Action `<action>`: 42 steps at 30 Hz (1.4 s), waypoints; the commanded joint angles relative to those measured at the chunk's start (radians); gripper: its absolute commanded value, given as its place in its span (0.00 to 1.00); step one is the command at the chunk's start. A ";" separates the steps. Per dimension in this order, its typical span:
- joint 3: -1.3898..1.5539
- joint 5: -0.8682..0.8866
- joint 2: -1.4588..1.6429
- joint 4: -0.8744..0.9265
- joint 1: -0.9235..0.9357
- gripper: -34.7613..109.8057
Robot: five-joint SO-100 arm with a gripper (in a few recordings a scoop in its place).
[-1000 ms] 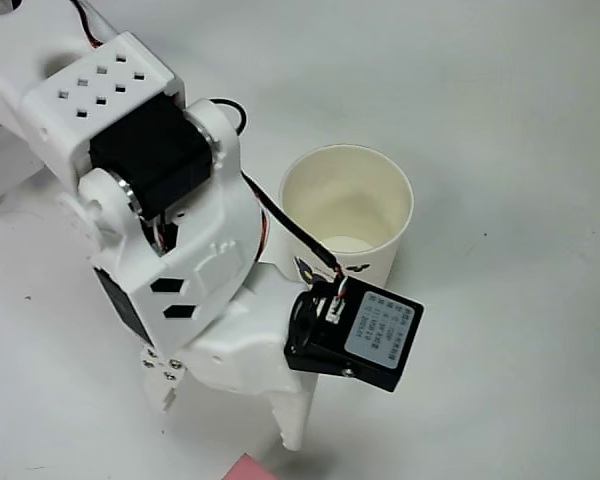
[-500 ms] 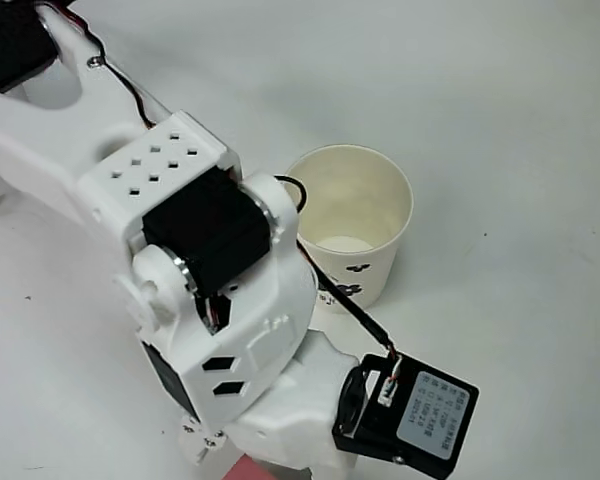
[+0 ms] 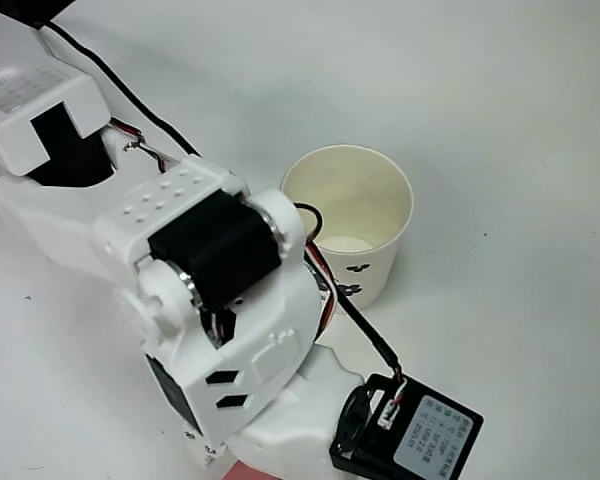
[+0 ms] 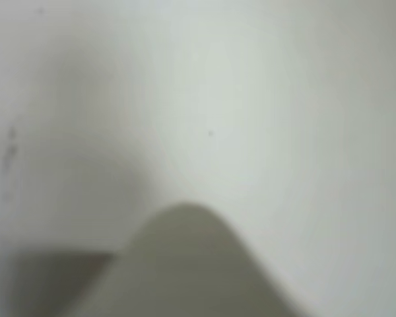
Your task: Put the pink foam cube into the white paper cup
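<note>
The white paper cup stands upright at the middle of the overhead view, its mouth open and nothing pink inside it. A thin sliver of the pink foam cube shows at the bottom edge, under the white wrist. My arm reaches from the top left down to that edge, just left of the cup. It covers the gripper's jaws from above. In the wrist view a blurred pale finger rises from the bottom edge against the white table, very close. How the jaws stand is not visible.
The black wrist camera juts out at the lower right, below the cup. A black cable runs past the cup's near side. White table stretches to the right and behind the cup.
The arm has stretched down toward the picture's bottom edge, over the pink cube. The white fingers seen a second ago have left the overhead view. The cup has not moved.
</note>
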 commanded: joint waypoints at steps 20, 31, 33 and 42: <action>-0.046 0.032 -0.080 0.020 0.020 0.57; -0.046 0.026 -0.117 0.020 0.029 0.46; -0.046 0.026 -0.120 0.020 0.029 0.42; -0.046 0.032 -0.121 0.023 0.009 0.35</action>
